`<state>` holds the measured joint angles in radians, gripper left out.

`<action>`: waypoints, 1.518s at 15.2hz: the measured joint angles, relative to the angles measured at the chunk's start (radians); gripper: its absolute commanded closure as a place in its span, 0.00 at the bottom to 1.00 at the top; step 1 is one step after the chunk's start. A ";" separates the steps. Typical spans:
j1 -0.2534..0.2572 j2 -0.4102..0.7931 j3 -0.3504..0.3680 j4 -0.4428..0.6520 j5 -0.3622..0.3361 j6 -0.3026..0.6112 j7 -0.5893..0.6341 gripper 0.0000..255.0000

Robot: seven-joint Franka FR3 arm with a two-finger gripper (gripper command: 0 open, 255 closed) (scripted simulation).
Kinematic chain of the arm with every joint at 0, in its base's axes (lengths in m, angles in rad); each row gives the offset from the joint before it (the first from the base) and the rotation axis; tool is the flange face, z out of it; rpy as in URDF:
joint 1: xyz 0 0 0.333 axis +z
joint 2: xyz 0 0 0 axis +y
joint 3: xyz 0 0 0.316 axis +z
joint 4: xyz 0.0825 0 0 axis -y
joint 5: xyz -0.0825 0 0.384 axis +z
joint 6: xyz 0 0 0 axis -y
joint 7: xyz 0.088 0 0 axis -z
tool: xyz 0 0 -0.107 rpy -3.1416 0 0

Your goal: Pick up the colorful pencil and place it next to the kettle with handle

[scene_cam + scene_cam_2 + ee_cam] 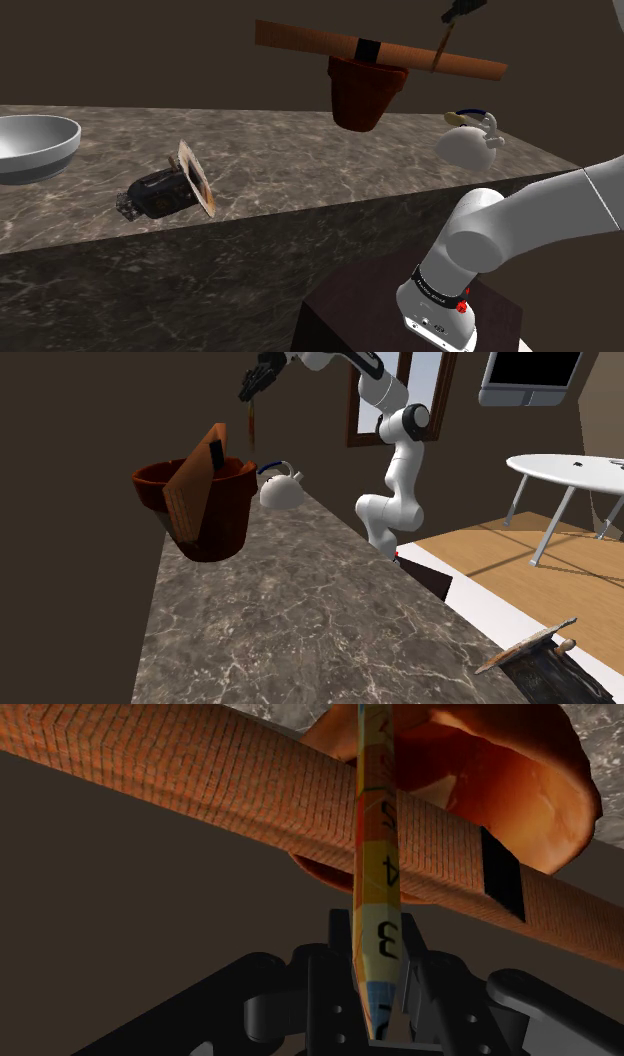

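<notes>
The gripper (379, 966) is clamped on the pencil (379, 854): in the wrist view both black fingers press against opposite sides of the shaft near its upper end, and the rest of the shaft projects straight out past the fingertips. The pencil is off the counter (300, 150). In the shoulder view it hangs high in the air, above the right end of the brick-patterned bar (300, 40) that lies across the pot (362, 92), with the white kettle (466, 143) standing on the counter below it and a little to that view's right. Handling judgement: the pencil looks light, thin and stiff, so it should not sag. The shaft appears smooth and printed, and an end grip leaves a long free length, so any contact with the bar or pot rim is likely to lever it round or slide it between the pads. A hold nearer mid-shaft would resist this better. With the present end grip, moderate closing force and slow travel are advised. The free tip must pass above the bar and clear of the kettle's handle and spout. The pencil will probably roll once released, so it should be lowered until the shaft is close to the counter beside the kettle before the fingers part.
</notes>
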<state>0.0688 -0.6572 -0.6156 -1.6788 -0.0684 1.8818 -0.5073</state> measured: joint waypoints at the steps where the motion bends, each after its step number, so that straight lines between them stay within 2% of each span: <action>1: -0.004 -0.009 0.001 -0.020 -0.003 0.011 -0.002 1.00; 23: -0.088 -0.168 -0.007 -0.435 -0.057 0.267 -0.030 1.00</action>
<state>-0.0189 -0.8247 -0.6229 -2.1134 -0.1256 2.1489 -0.5377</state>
